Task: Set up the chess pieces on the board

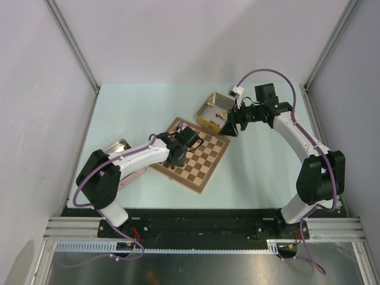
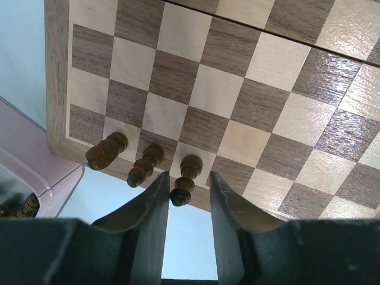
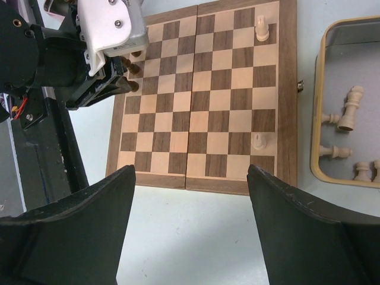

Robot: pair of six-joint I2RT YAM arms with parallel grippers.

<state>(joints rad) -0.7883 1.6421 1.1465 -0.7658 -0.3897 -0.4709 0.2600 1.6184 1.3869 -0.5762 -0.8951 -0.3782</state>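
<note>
The board lies tilted in the middle of the table. Three dark chess pieces stand in a row on its edge squares, near one corner. My left gripper is open around the top of the third dark piece, which stands on its square. The left finger is right against it and a gap shows on the right side. Two pale pieces stand on the opposite edge row. My right gripper hangs wide open above the table beside the board, holding nothing.
A yellow tin with several pale pieces sits by the board's far side, seen at the back in the top view as well. A pink tin holding dark pieces lies off the board's left corner.
</note>
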